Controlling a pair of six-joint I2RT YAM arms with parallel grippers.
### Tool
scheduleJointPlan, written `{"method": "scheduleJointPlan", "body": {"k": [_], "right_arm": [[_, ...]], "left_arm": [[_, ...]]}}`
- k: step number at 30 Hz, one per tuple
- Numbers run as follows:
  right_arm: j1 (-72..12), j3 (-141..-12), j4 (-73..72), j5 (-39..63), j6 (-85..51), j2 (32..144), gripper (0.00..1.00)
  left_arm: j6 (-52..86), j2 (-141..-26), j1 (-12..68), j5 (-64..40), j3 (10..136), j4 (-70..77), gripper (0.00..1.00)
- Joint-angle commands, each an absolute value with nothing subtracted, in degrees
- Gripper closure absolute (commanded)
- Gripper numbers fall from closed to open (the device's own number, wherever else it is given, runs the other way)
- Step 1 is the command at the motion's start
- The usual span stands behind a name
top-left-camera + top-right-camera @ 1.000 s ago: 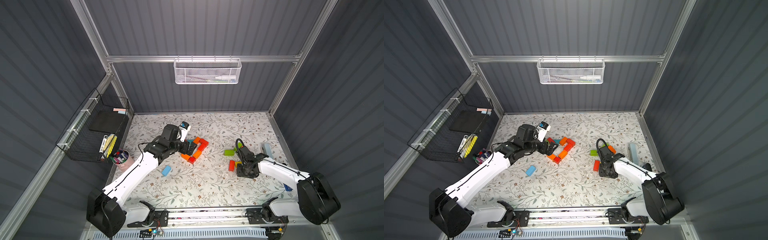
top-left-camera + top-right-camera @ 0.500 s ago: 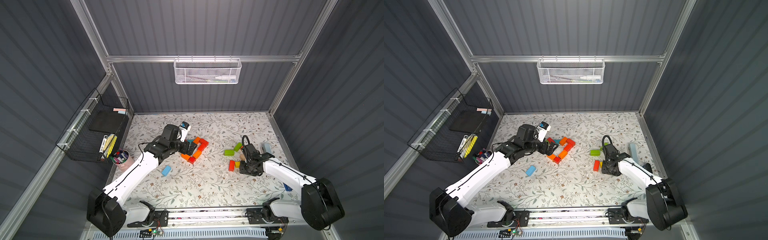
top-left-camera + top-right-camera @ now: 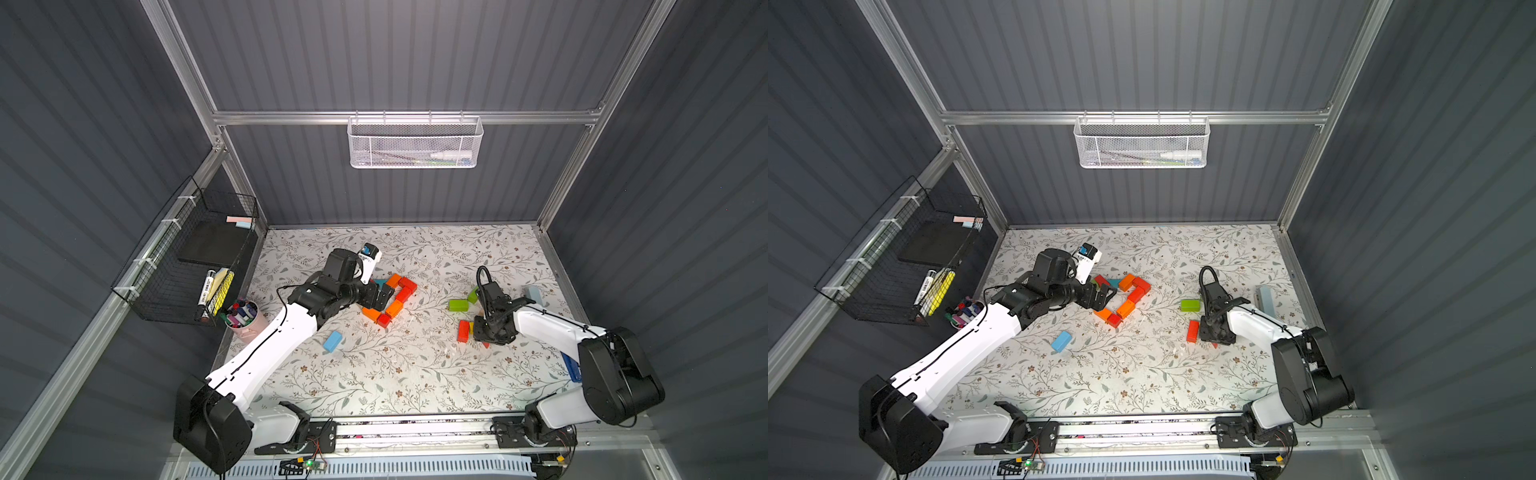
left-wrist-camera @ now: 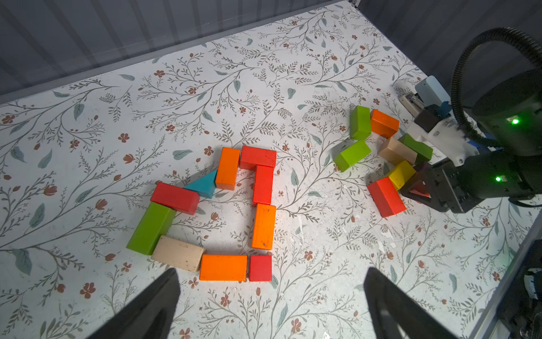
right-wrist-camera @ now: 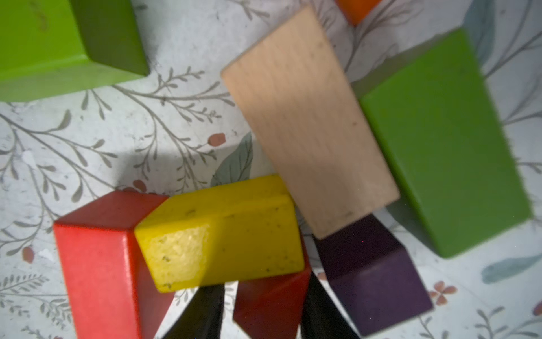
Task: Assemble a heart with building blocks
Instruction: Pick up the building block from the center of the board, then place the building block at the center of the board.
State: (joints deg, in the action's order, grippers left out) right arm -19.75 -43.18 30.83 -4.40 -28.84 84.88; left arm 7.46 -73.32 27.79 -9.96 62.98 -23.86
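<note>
Right wrist view: right gripper (image 5: 265,289) narrowly straddles a dark-red wooden wedge (image 5: 269,308), grip uncertain, likely for the unfinished block heart (image 4: 263,226); left gripper (image 4: 271,277) stands wide.

A robot lab cell — grey ribbed walls (image 3: 415,62), aluminium frame (image 3: 399,117), rail-mounted arms (image 3: 270,353).

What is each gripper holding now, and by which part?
Left gripper: open, nothing held. Right gripper straddles a dark red block at its two sides; whether it grips it cannot be told.
</note>
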Motion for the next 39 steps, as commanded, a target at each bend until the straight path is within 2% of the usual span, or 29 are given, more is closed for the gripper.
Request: {"method": "scheduleJointPlan", "body": {"k": [1, 6, 12, 18, 20, 23, 28, 33, 39], "right_arm": [[-19.51, -43.91, 30.69, -5.49, -28.63, 85.37, 0.61], [-19.51, -43.51, 30.92, -5.38, -27.67, 84.45, 0.67], [-20.80, -44.66, 33.65, -4.13, -26.44, 81.09, 0.69], [-29.80, -50.04, 38.45, -6.46, -20.45, 77.22, 0.70], [-33.53, -51.85, 37.58, -3.34, -15.54, 77.60, 0.71], [-39.66, -54.07, 34.57, 0.18, -8.67, 80.10, 0.71], [-44.10, -62.34, 37.10, 2.10, -2.98, 90.16, 0.70], [-45.80, -67.74, 39.00, 3.05, 0.09, 98.97, 0.70], [-45.88, -69.43, 40.12, 1.80, 3.66, 104.36, 0.69]], "left_arm": [[6.88, -73.37, 27.48, -10.68, 62.25, -24.17, 0.01], [6.86, -73.61, 27.50, -10.89, 62.26, -24.17, 0.01], [6.85, -73.74, 27.51, -10.90, 62.24, -24.26, 0.01], [6.93, -73.92, 27.45, -10.99, 62.46, -24.43, 0.01], [7.18, -73.75, 27.48, -10.58, 62.59, -24.58, 0.01], [7.53, -72.72, 27.42, -7.38, 62.93, -26.11, 0.01], [7.88, -70.84, 27.33, -3.40, 62.44, -26.80, 0.01], [8.13, -70.75, 27.33, -3.03, 62.49, -27.07, 0.01], [8.24, -71.51, 27.27, -3.51, 62.56, -27.05, 0.01]]}}
